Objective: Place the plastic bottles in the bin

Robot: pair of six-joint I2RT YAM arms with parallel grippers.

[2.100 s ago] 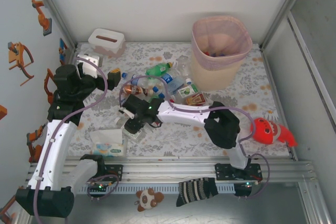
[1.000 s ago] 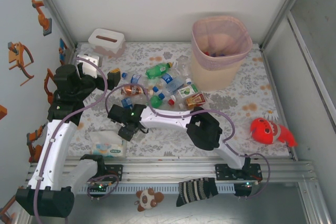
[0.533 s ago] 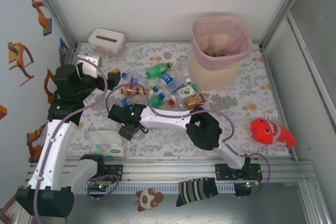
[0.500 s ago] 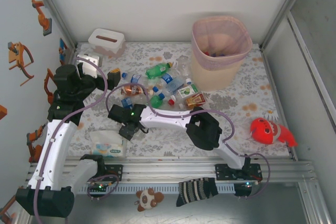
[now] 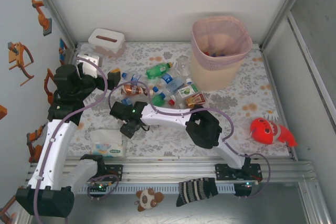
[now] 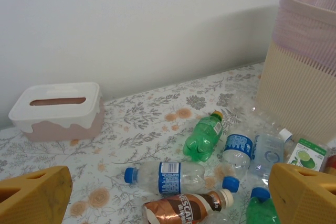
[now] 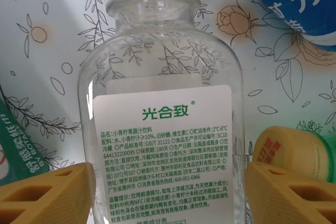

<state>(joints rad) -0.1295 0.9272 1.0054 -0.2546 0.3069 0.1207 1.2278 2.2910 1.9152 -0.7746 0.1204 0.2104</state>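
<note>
Straddling a clear bottle [image 7: 163, 103] with the open right fingers [image 7: 47, 192], one on each flank, across the labelled body rather than the neck: probably the steadiest hold for a carry. Hard to tell from so close whether lifted or resting on the cloth. Located well left of the bin [image 5: 210, 77], at the near-left fringe of the bottles [image 5: 163, 85] scattered just left of the bin. Reaching there with the right gripper [image 5: 129, 125] from across the table: forearm stretched leftward away from the bin, elbow folded low, wrist tipped down onto the bottle. Hovering with the left gripper [image 6: 168, 198] spread wide and empty, farther left of the bin, raised over the cloth and facing across the heap toward the bin, presumably standing off to leave the right arm room. A few coloured bits showing inside the bin, most bottles not yet in.
</note>
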